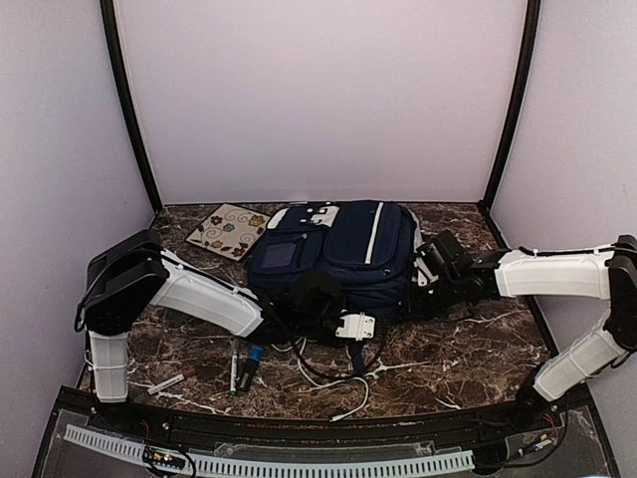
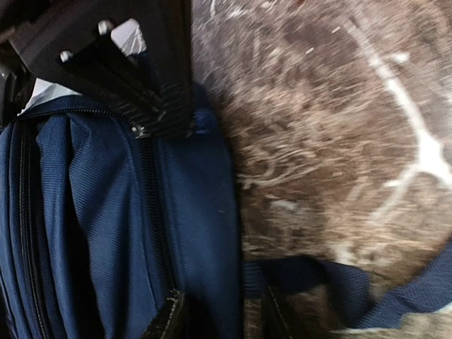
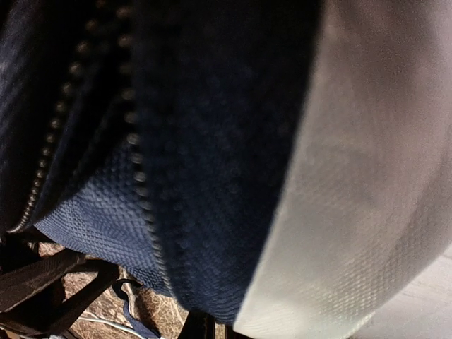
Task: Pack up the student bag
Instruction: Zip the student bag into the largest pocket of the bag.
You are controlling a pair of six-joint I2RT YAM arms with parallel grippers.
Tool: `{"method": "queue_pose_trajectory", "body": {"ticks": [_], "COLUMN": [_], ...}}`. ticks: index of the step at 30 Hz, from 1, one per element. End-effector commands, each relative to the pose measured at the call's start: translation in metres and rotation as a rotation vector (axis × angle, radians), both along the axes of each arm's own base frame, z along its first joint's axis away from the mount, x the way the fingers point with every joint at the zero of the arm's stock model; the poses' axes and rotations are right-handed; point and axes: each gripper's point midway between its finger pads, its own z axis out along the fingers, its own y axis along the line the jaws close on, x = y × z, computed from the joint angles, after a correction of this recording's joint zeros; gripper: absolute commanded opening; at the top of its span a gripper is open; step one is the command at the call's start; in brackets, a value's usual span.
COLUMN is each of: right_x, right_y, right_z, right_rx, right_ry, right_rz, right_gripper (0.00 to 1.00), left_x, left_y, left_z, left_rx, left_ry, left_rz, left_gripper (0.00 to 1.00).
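The student bag (image 1: 338, 249) is a navy backpack with white trim, lying flat at the middle of the table. My left gripper (image 1: 381, 317) is at its near edge. In the left wrist view its fingertips (image 2: 168, 321) straddle the bag's side edge (image 2: 205, 233), part open at the fabric beside a zipper. My right gripper (image 1: 414, 285) is pressed against the bag's right side. In the right wrist view the navy fabric and white stripe (image 3: 353, 176) fill the frame just above the close-set fingertips (image 3: 200, 327). The right gripper also shows in the left wrist view (image 2: 159, 116), pinching the bag by the zipper.
A floral notebook (image 1: 229, 231) lies left of the bag at the back. Markers (image 1: 239, 363) and a pen (image 1: 171, 381) lie near the front left. A white cable (image 1: 343, 388) trails on the marble in front. A dark strap (image 2: 353, 286) lies on the table.
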Motion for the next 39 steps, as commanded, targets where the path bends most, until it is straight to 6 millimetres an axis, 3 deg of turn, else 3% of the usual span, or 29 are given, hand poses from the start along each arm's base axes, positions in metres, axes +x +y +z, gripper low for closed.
{"method": "queue_pose_trajectory", "body": {"ticks": [1,4,7,10,17,23,25,28,30,35,39], "right_x": [-0.005,-0.006,-0.007,-0.006,-0.008,-0.008,-0.007,-0.006,-0.005,-0.001,0.006], "right_y": [0.005,0.002,0.0,-0.002,-0.005,-0.02,-0.028,-0.038,-0.05,-0.086,-0.117], "right_z": [0.007,0.008,0.011,0.014,0.013,0.005,0.006,0.012,0.014,0.016,0.03], "right_rx": [-0.013,-0.023,-0.023,-0.028,-0.039,-0.09,-0.108,-0.135,-0.161,-0.266,-0.389], "right_ry": [0.004,0.004,-0.001,-0.009,-0.012,0.003,0.003,-0.008,-0.014,-0.015,-0.04], "right_rz": [0.027,0.026,0.023,0.017,0.015,-0.007,-0.024,-0.046,-0.073,-0.143,-0.193], "right_gripper": [0.0,0.0,0.0,0.0,0.0,0.0,0.0,0.0,0.0,0.0,0.0], "left_x": [0.034,0.035,0.03,0.025,0.042,0.056,0.062,0.074,0.075,0.075,0.064], "left_y": [-0.003,-0.005,-0.007,-0.01,-0.008,-0.008,-0.004,0.005,0.01,0.027,0.049], "left_z": [0.01,0.015,0.033,0.039,0.027,0.041,0.033,0.033,0.032,0.03,0.051], "left_rx": [0.059,0.054,-0.017,-0.059,-0.011,-0.057,-0.045,-0.048,-0.043,-0.024,-0.084], "left_ry": [-0.192,-0.243,-0.244,-0.242,-0.313,-0.351,-0.323,-0.363,-0.384,-0.396,-0.376], "left_rz": [0.084,0.103,0.094,0.067,0.125,0.178,0.197,0.259,0.271,0.324,0.345], "left_gripper": [0.38,0.36,0.36,0.43,0.54,0.59,0.53,0.13,0.0,0.0,0.0]}}
